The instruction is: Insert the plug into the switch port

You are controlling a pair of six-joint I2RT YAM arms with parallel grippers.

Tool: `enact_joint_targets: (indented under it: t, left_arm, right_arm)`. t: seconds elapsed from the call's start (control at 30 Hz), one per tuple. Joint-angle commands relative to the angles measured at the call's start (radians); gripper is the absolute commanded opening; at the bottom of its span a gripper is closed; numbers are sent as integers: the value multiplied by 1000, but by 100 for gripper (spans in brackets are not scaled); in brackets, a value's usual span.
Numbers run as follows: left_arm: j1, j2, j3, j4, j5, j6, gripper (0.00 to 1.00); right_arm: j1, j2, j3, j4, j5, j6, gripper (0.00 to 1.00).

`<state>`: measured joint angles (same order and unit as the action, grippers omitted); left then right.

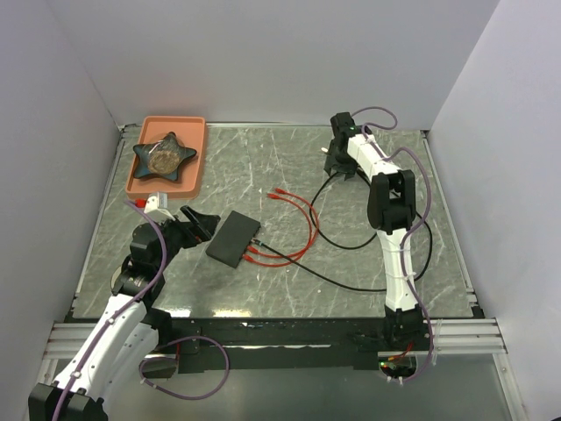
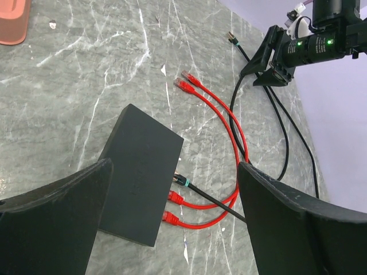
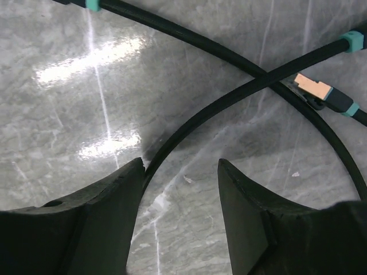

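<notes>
The switch (image 1: 232, 239) (image 2: 143, 172) is a flat matte-black box lying left of centre on the marble table. Two red cables (image 2: 175, 197) and a black cable with a teal band (image 2: 182, 180) are plugged into its long edge. My left gripper (image 1: 203, 224) (image 2: 175, 166) hovers open just left of and above the switch, its fingers not touching it. At the far back my right gripper (image 1: 333, 160) (image 3: 180, 163) is low over the table, jaws apart. A loop of black cable (image 3: 189, 123) brushes its left fingertip (image 3: 135, 172). The free plug (image 3: 314, 89) with copper contacts lies beyond the fingers, ungripped.
An orange tray (image 1: 145, 123) holding a dark star-shaped dish (image 1: 163, 155) stands at the back left. The red cables' free ends (image 1: 279, 195) lie mid-table. Black cable loops across the right half of the table (image 1: 351, 241). White walls enclose the table.
</notes>
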<state>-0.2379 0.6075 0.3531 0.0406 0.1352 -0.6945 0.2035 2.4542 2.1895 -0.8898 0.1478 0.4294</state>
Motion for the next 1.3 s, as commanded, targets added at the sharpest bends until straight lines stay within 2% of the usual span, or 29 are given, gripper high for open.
enact_joint_targets:
  t: [0.0, 0.37, 0.47, 0.5, 0.53, 0.57, 0.63, 0.67, 0.8, 0.97, 1.17, 1.27]
  left_arm:
    - [2, -9, 0, 35, 21, 16, 95]
    - [2, -17, -2, 31, 27, 21, 95]
    - [2, -22, -2, 33, 29, 20, 95]
    - [2, -23, -2, 33, 32, 20, 95]
    - [2, -23, -2, 33, 33, 20, 95]
    - [2, -25, -2, 31, 34, 20, 95]
    - [2, -25, 0, 30, 34, 21, 95]
    - [2, -26, 0, 30, 34, 21, 95]
    - [2, -26, -3, 31, 30, 21, 95]
    - [2, -23, -3, 25, 20, 26, 96]
    - [2, -25, -16, 36, 11, 13, 95]
    - [3, -18, -20, 48, 10, 1, 95]
  right_arm:
    - [-6, 17, 61, 9, -19, 17, 61]
    - [-7, 58, 87, -12, -42, -1, 57]
    - [-6, 68, 101, -18, -54, -24, 45]
    - [-6, 71, 107, -18, -56, -37, 35]
    - [-3, 77, 110, -20, -71, -46, 31]
    - [-4, 84, 118, -23, -79, -53, 18]
    - [-1, 103, 147, -38, -112, -81, 10]
    - [-1, 107, 151, -43, -114, -92, 0]
    - [4, 79, 110, -25, -143, -106, 0]
    - [23, -75, 1, 54, -185, -119, 0]
    - [108, -381, -319, 216, -237, -173, 0]
    - [169, -539, -480, 339, -327, -246, 0]
